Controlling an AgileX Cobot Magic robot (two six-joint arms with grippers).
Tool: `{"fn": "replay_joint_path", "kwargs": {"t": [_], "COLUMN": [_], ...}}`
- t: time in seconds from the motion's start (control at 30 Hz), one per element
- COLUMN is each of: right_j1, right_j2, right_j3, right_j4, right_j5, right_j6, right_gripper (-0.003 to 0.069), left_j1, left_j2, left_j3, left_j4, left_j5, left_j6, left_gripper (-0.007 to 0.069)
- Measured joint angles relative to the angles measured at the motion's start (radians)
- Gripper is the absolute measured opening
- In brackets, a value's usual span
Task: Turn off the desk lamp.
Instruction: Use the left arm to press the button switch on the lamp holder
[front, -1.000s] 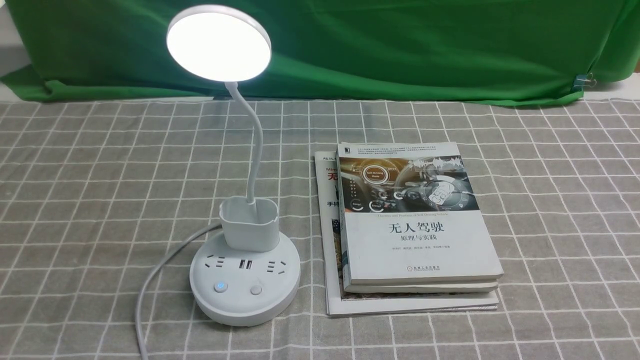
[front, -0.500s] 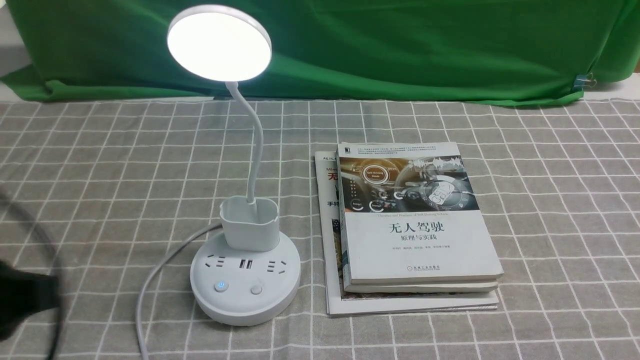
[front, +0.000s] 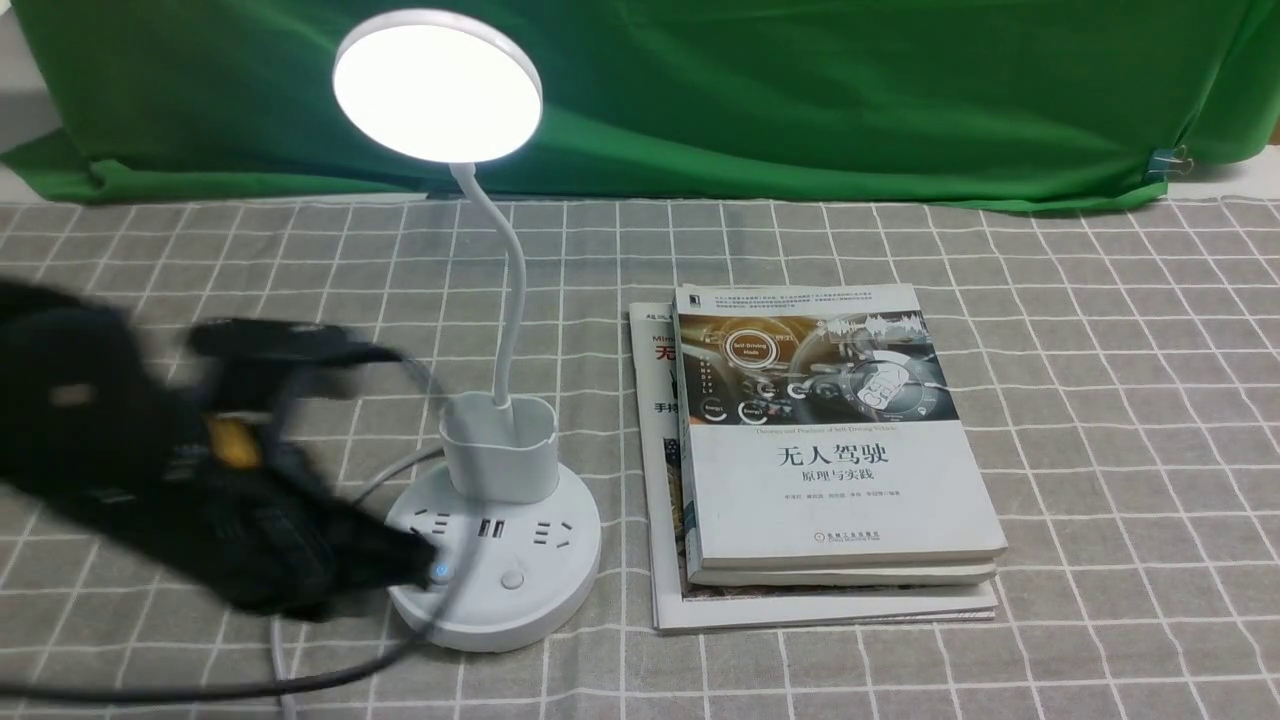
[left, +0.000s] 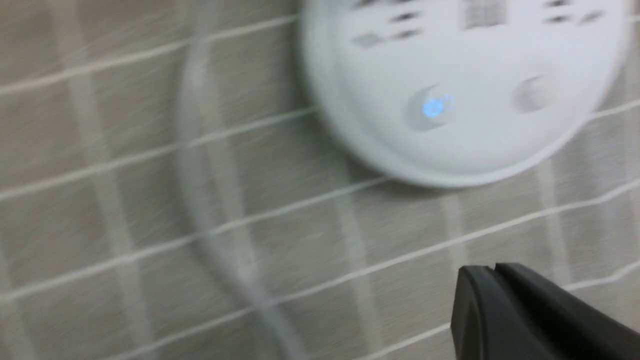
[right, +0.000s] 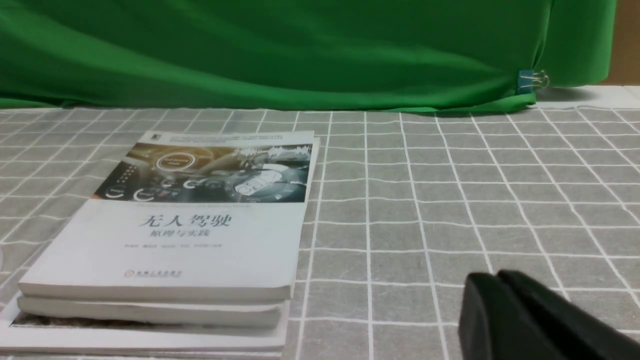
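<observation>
The white desk lamp stands left of centre, its round disc head (front: 438, 85) lit and bright. Its round base (front: 530, 612) carries sockets, a blue-lit button (front: 441, 573) and a plain button (front: 513, 579). My left gripper (front: 420, 562) is blurred, shut and empty, its tip beside the blue-lit button; I cannot tell if it touches. In the left wrist view the shut gripper (left: 492, 270) hangs over the cloth, a little short of the base (left: 475, 150) and its blue-lit button (left: 432, 107). My right gripper (right: 497, 276) is shut and empty above the cloth, out of the front view.
A stack of books (front: 830, 480) lies right of the lamp, also in the right wrist view (right: 200, 235). The lamp's white cable (front: 290, 560) runs off the base toward the front left. A green cloth (front: 800, 90) hangs at the back of the checked tablecloth.
My left arm has swept in fast from the left edge to the lamp's base. The lamp head stays lit. The books have not moved.
</observation>
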Motion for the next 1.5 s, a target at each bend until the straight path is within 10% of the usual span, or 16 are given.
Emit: {"fn": "replay_joint_path", "kwargs": {"t": [0.23,1.5], "right_j1": [0.000,0.000], "right_j2": [0.000,0.000], "right_j3": [0.000,0.000], "right_j4": [0.000,0.000], "right_j5": [0.000,0.000], "right_j6": [0.000,0.000], "right_gripper": [0.0036,0.0036], "left_j1": [-0.133,-0.108], "left_j2": [0.163,0.467], "left_j3": [-0.157,-0.331], "left_j4": [0.001,0.075], "left_j5": [0.010,0.097], "left_j6": [-0.051,-0.075], "left_gripper": [0.0001,0.0001]}}
